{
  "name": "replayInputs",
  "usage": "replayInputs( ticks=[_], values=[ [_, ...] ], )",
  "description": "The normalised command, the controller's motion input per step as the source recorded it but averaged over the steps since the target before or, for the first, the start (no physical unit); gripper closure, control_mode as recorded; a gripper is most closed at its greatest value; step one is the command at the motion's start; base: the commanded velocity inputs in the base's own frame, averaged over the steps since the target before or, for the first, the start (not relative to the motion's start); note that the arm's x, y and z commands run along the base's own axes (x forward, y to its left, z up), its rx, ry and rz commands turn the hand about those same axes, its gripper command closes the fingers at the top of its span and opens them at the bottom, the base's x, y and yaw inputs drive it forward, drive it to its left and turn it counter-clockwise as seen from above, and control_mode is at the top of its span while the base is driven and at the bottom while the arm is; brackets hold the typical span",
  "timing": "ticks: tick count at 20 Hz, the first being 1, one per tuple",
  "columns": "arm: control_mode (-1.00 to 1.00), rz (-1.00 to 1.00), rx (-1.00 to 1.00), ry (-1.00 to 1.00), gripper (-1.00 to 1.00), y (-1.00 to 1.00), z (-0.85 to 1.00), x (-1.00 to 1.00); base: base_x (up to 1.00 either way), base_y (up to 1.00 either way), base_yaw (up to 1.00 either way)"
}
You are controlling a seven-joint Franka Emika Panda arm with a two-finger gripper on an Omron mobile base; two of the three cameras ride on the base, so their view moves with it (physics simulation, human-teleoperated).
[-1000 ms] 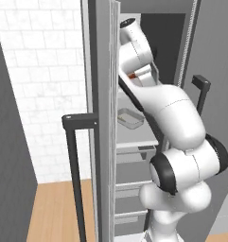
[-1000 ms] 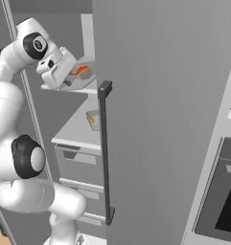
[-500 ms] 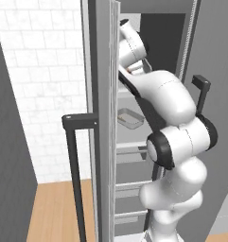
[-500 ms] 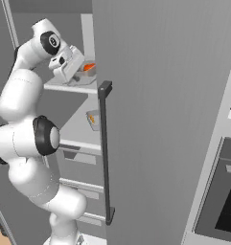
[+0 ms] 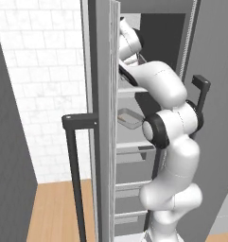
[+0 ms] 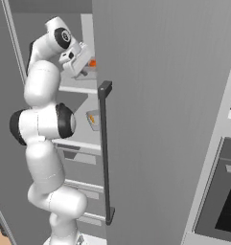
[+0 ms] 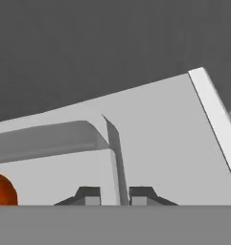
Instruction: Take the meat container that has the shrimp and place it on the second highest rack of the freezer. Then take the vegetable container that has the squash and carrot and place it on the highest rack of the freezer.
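**Control:** What room and surface am I looking at from your end?

**Operator:** I'm parked at the freezer [image 6: 150,95], door swung wide, its long dark bar handle [image 6: 105,153] just right of my arm in the right base view. White brick wall and a wood floor [image 5: 56,208] lie off to the left. I've got the tool [image 7: 114,195] reaching in at the upper shelves. Ahead of it and below it lies a flat pale grey shelf [image 7: 165,139], with the dark side wall of the freezer above.

**Control:** Tool state?

**Operator:** Pinched tight on the thin wall of the vegetable container [image 7: 113,153]. One fingertip [image 7: 88,195] sits on each side of that rim, touching it.

**Control:** And where's the squash and carrot?

**Operator:** Inside that container, down to the tool's left; I see a round orange-red piece [image 7: 3,189] at the edge of the hand view. From the right base view, the orange [image 6: 92,62] shows just beyond the tool, near the upper shelf.

**Control:** How is the container lying?

**Operator:** The gripped rim runs straight away from the tool, edge-on. A long side wall stretches off to the tool's left. I cannot tell whether its base touches the shelf.

**Control:** The other one?

**Operator:** The meat container [image 6: 93,119] sits on a shelf well below the tool, a thin orange shrimp [image 6: 92,119] in it.
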Motion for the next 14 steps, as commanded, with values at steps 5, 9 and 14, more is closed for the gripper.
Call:
replayInputs(
  ticks=[5,9,14],
  values=[
    [-1.00,-0.01,0.00,0.01,1.00,-0.10,-0.44,0.42,0.00,0.00,0.00],
    [-1.00,0.00,0.00,0.00,1.00,-0.11,-0.56,0.08,0.00,0.00,0.00],
    [-1.00,0.00,-0.01,-0.02,1.00,0.05,0.00,0.00,0.00,0.00,0.00]
  ],
)
